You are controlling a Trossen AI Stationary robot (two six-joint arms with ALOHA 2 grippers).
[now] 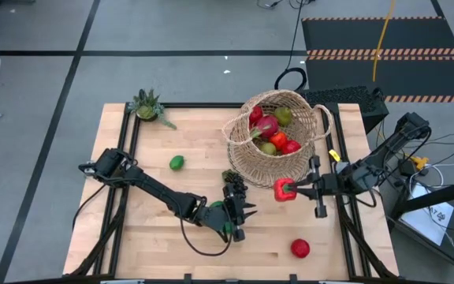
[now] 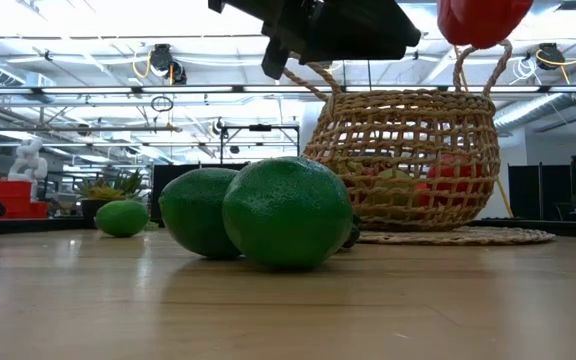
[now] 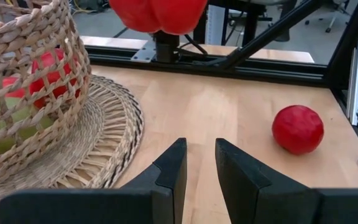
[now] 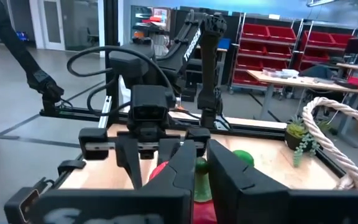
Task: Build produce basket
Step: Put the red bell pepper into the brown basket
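The wicker basket (image 1: 278, 134) stands on a round woven mat (image 3: 107, 140) at the far right and holds several red and green fruits. My right gripper (image 1: 290, 190) hovers just in front of it, shut on a red piece of produce (image 1: 282, 190). My left gripper (image 1: 247, 211) is near the table's middle, above two green limes (image 2: 286, 212). Its fingers (image 3: 173, 168) stand a narrow gap apart with nothing between them. Dark grapes (image 1: 233, 181) lie beside it. A red apple (image 1: 299, 248) and another lime (image 1: 176, 162) lie loose on the table. My right gripper pinches the red piece (image 4: 202, 205) between its two fingers. The fingers lie level and come from the table's right side. The piece is lifted clear of the table, beside the basket's near wall. The fingers are on its green stem.
A small spiky potted plant (image 1: 148, 106) stands at the far left corner. Black frame rails (image 3: 229, 62) run along the table's edges. Bare wood lies along the near edge on both sides of the red apple (image 3: 298, 129).
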